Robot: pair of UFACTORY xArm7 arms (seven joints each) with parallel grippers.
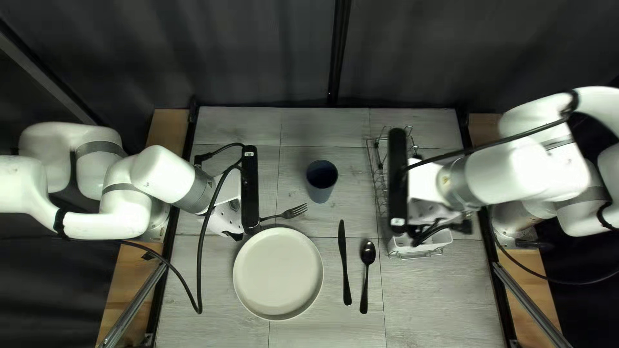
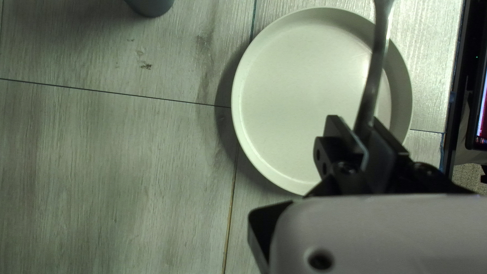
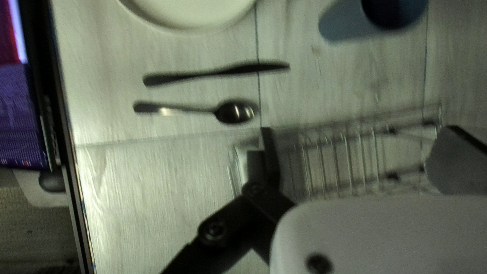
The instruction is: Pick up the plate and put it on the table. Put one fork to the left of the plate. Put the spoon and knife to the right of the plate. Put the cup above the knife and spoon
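Fork (image 1: 288, 214) clamped in the left jaws — swing it parallel to the top left view's left edge, then lower it left of the plate (image 1: 278, 273); right jaws stand apart.

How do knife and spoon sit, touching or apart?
Apart. In the top left view, knife and spoon lie side by side, a strip of table showing between them all along.

Wire dish rack (image 1: 380, 187) (partly hidden) and white caddy (image 1: 412, 245) right of centre in the top left view, dark curtain (image 1: 258, 55) across its top; lit screen (image 3: 21, 114) in the right wrist view
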